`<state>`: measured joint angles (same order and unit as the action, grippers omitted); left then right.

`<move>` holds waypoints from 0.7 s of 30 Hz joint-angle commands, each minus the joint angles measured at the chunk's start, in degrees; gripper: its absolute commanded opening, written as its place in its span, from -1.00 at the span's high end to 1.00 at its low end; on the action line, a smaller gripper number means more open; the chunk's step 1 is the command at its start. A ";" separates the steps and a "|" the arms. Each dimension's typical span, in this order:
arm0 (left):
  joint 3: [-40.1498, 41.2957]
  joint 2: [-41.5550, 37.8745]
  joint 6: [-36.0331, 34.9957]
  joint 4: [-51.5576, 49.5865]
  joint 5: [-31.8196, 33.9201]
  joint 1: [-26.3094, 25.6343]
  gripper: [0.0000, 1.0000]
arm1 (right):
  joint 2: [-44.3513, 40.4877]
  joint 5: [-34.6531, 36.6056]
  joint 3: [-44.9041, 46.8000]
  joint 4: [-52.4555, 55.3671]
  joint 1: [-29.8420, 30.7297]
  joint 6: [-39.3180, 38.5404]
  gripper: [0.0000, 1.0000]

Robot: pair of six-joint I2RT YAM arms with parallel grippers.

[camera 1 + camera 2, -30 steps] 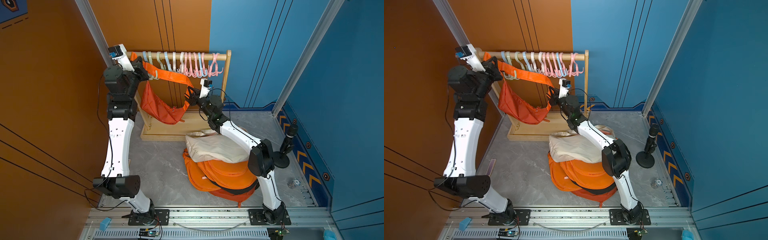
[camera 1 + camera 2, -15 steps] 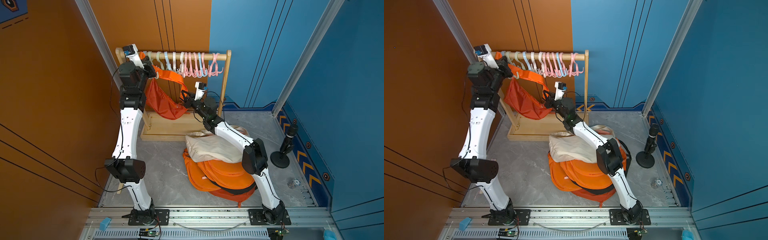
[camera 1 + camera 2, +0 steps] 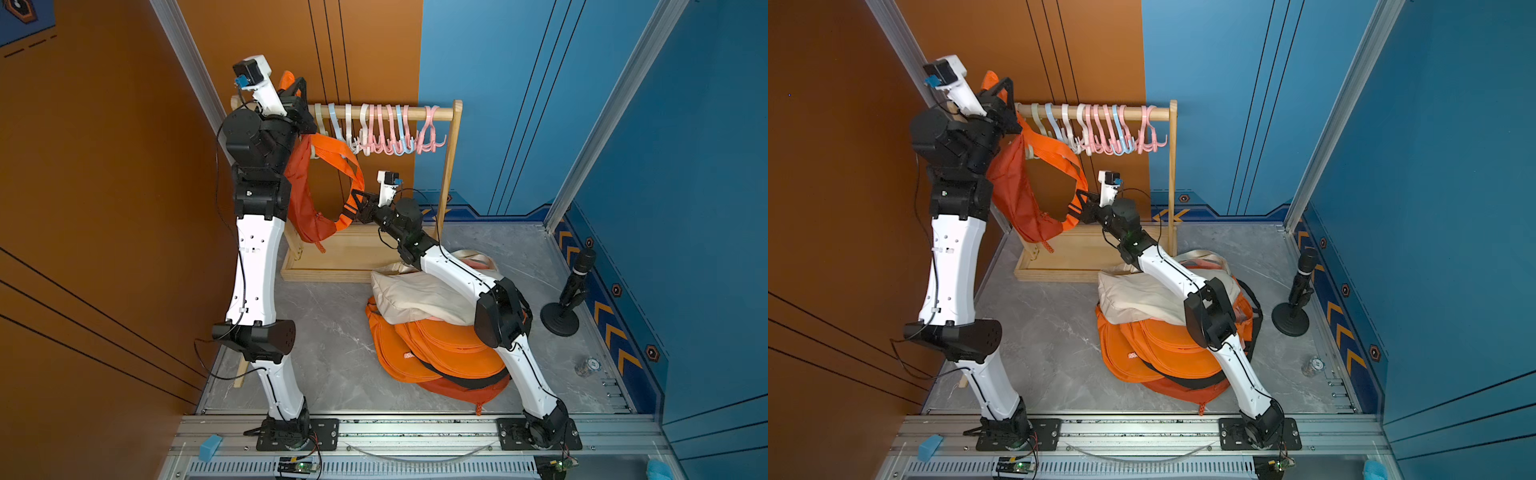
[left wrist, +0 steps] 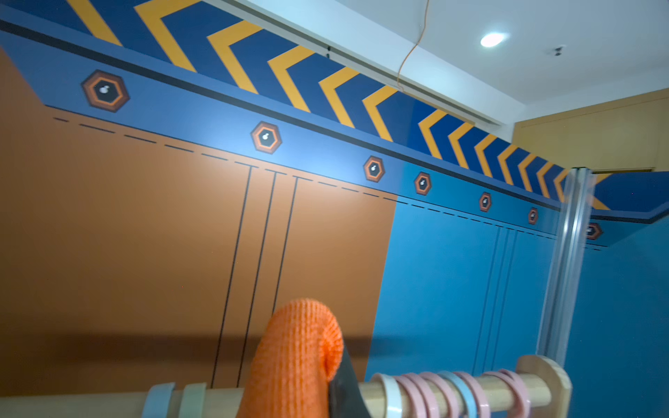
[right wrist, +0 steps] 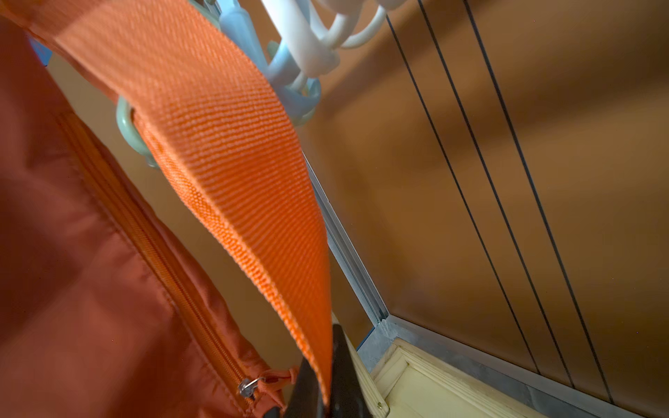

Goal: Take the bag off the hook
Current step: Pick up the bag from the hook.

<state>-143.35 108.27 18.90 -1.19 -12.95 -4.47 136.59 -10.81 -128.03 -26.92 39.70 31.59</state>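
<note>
The orange bag (image 3: 303, 199) (image 3: 1017, 195) hangs at the left end of the wooden rod (image 3: 440, 113), in both top views. Its wide orange strap (image 5: 231, 152) crosses a pale green hook (image 5: 126, 126) (image 3: 316, 154). My left gripper (image 3: 291, 89) (image 3: 994, 89) is above the rod, shut on a bunched loop of strap (image 4: 297, 358); the left gripper (image 4: 325, 380) shows one dark finger beside it. My right gripper (image 3: 357, 203) (image 3: 1079, 203) (image 5: 324, 391) is shut on the strap's lower stretch, next to the bag's zipper pull (image 5: 249, 385).
Several pink, blue and white hooks (image 3: 386, 129) hang along the rod. The rack's wooden base (image 3: 332, 262) stands against the back wall. A pile of orange bags (image 3: 436, 349) with a cream bag (image 3: 415, 295) on top lies under my right arm. A black stand (image 3: 569, 291) is at the right.
My left gripper has lifted the strap up and to the right, above the rod. The bag now hangs steeper against my left arm. My right gripper has shifted left and down with the strap.
</note>
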 commanded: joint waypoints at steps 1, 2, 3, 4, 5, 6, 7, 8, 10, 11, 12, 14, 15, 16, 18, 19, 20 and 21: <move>-0.57 0.45 0.48 3.21 -6.78 -1.08 1.00 | -3.20 -1.67 0.96 0.06 -0.33 0.40 1.00; -0.07 0.40 0.56 3.21 -7.25 -1.32 1.00 | -3.81 -1.68 1.83 -0.38 -0.41 0.40 1.00; 0.52 0.24 0.73 3.08 -7.58 -1.47 1.00 | -4.24 -1.71 2.74 -0.76 -0.55 0.36 1.00; 1.00 0.27 1.05 3.12 -8.14 -1.59 1.00 | -4.91 -1.68 3.85 -1.17 -0.67 0.39 1.00; 1.41 0.31 1.27 3.32 -8.74 -1.72 1.00 | -5.62 -1.67 4.89 -1.58 -0.84 0.40 1.00; 1.70 0.36 1.30 3.44 -9.11 -1.92 1.00 | -6.24 -1.59 5.86 -2.04 -1.09 0.48 1.00; 1.81 0.51 1.11 3.48 -9.08 -2.14 1.00 | -6.88 -1.42 6.89 -2.63 -1.40 0.49 1.00; 1.84 0.67 0.42 3.22 -8.54 -2.38 1.00 | -7.56 -1.27 7.69 -2.94 -1.75 0.49 1.00; 2.21 0.68 -1.27 2.31 -6.03 -2.31 1.00 | -8.24 -0.97 8.32 -3.19 -2.46 1.15 1.00; 2.62 0.62 -1.64 1.25 -2.75 -1.93 1.00 | -8.43 -1.05 8.36 -3.27 -2.81 1.72 1.00; 3.11 0.46 -1.73 0.22 0.60 -1.39 1.00 | -8.43 -1.27 8.32 -3.26 -3.01 2.06 1.00; 5.37 0.10 -2.64 -0.45 9.48 -0.56 1.00 | -8.15 -1.40 8.06 -3.23 -3.00 2.28 1.00; 5.80 0.56 -3.27 -0.37 12.22 -0.26 1.00 | -7.75 -1.41 7.82 -3.19 -2.93 2.53 1.00; 5.02 1.90 -3.22 -0.99 14.10 0.06 1.00 | -7.12 -1.53 7.26 -2.98 -2.76 3.18 1.00; 3.99 4.37 -1.71 -1.03 14.62 0.89 1.00 | -6.34 -2.78 6.66 -2.79 -2.49 4.61 1.00; 3.89 5.31 -0.62 -0.61 14.62 1.27 1.00 | -6.16 -3.18 6.83 -2.79 -2.35 5.11 1.00; 3.22 6.31 0.09 -0.76 14.37 1.54 1.00 | -6.19 -3.41 7.12 -2.71 -2.14 5.06 1.00; 2.46 7.24 0.44 -0.84 14.18 1.70 1.00 | -6.31 -3.56 7.39 -2.52 -2.00 4.97 1.00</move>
<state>-139.22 113.01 17.98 -2.07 -2.76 -3.53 131.07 -12.27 -120.16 -28.53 36.73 34.83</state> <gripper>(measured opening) 0.047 0.048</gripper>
